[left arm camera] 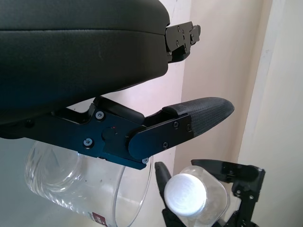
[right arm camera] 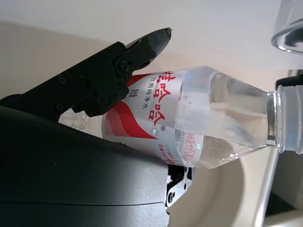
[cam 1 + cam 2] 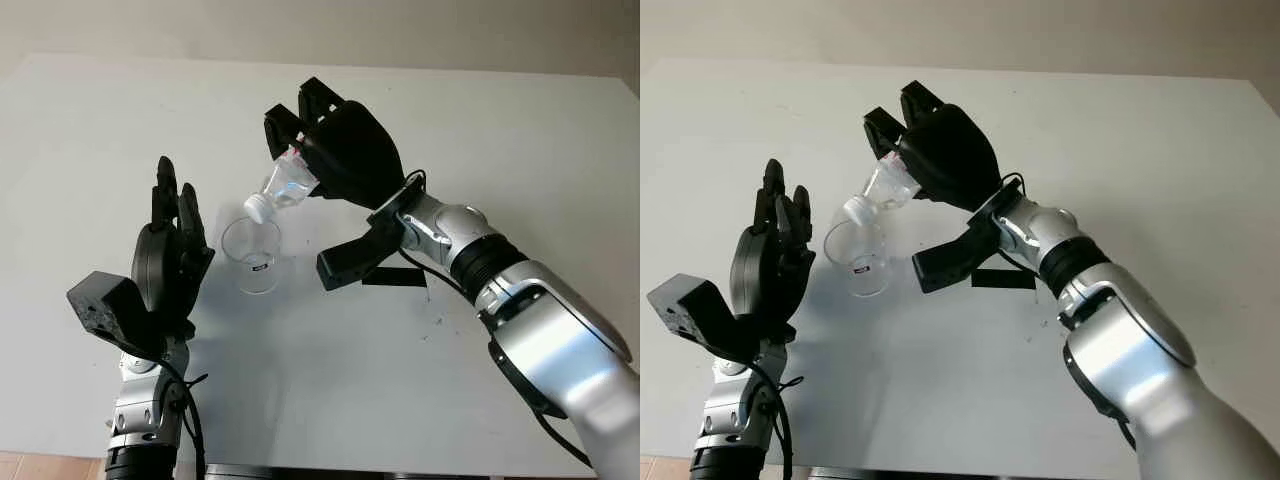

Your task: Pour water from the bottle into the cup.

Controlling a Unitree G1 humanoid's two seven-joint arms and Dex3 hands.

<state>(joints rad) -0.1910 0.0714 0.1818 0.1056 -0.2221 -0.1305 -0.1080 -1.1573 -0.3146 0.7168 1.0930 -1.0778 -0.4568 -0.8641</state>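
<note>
From the head camera, the right hand [image 3: 335,150] comes in from the near right and has its fingers wrapped round the body of the bottle [image 3: 285,186], holding it tilted with its white cap [image 3: 256,208] pointing down and left, just above the rim of the cup [image 3: 253,256]; the cap appears to be on, so no water can leave yet. The cup stands upright on the white table [image 3: 500,130], left of centre, and the left hand [image 3: 172,260] is raised just beside the cup's left side, open and holding nothing. A small dark strip [image 3: 393,277] lies on the table to the right of the cup. In the left wrist view the clear cup wall [image 1: 75,182] sits close under the hand's shell, with the capped bottle mouth [image 1: 185,199] facing it. In the right wrist view the bottle's red-printed label [image 2: 151,120] lies under the fingers [image 2: 102,75], with clear water in the shoulder. The bottle looks like thin plastic, light and easily squashed, so a mid-body hold at the label suits it best. The cup seems light and easy to tip; the smooth table offers little grip. A plain pale wall lies beyond the far edge.
</note>
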